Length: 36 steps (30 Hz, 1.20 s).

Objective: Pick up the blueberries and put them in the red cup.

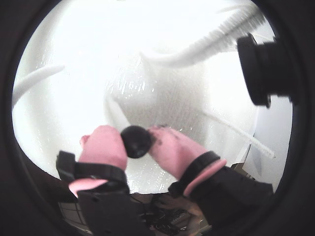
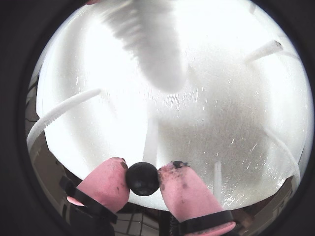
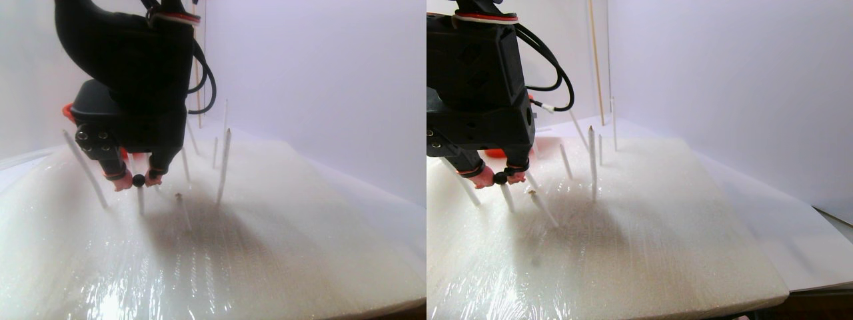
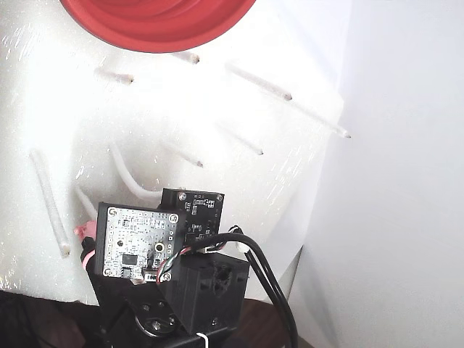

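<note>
The gripper (image 1: 136, 140) is clamped on one blueberry (image 1: 136, 141), a small dark matte ball pinched between two pink fingertips (image 1: 104, 145). In both wrist views the ball sits right at the tips, touching a pad on each side, and the pads show dark smudges where they meet it (image 2: 173, 169). Below the held ball lies a white foam board (image 2: 221, 123) wrapped in shiny film, with thin white sticks (image 2: 61, 110) poking out of it at different slants. In the stereo pair view the black arm (image 3: 130, 73) hangs down over the far left part of the board, and the ball (image 3: 138, 180) hangs above the foam surface, clear of it, right at the top end of one of the upright sticks (image 3: 223, 167); a soft shadow spreads on the foam to the right of the fingers. Several sticks stand around the gripper, some upright and some tilted. In the fixed view, which looks down from above, the red cup (image 4: 156, 25) sits at the top edge of the picture on the foam, only partly in frame, while the arm with its bare circuit board (image 4: 134, 243) is at the bottom, well apart from the cup. A little pink of one finger (image 4: 83, 232) peeks out at the left of that circuit board. No other blueberries can be made out in any view.
</note>
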{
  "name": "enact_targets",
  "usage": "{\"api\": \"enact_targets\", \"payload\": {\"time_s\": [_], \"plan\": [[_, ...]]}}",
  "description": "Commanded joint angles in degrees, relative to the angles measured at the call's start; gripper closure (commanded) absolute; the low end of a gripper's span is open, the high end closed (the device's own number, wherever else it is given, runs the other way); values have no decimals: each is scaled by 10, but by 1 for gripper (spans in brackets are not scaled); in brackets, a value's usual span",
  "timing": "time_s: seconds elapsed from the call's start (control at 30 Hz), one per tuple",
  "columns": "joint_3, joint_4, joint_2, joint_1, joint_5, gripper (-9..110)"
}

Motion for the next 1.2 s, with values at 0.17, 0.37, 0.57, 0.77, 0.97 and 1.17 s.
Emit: {"api": "enact_targets", "payload": {"time_s": [0.17, 0.37, 0.57, 0.77, 0.97, 1.17], "plan": [[11, 32, 66, -5, -4, 91], [12, 67, 102, -4, -3, 91], [17, 87, 127, -5, -2, 91], [22, 124, 167, -7, 0, 91], [27, 167, 214, -9, 3, 92], [31, 198, 249, -11, 4, 92]]}}
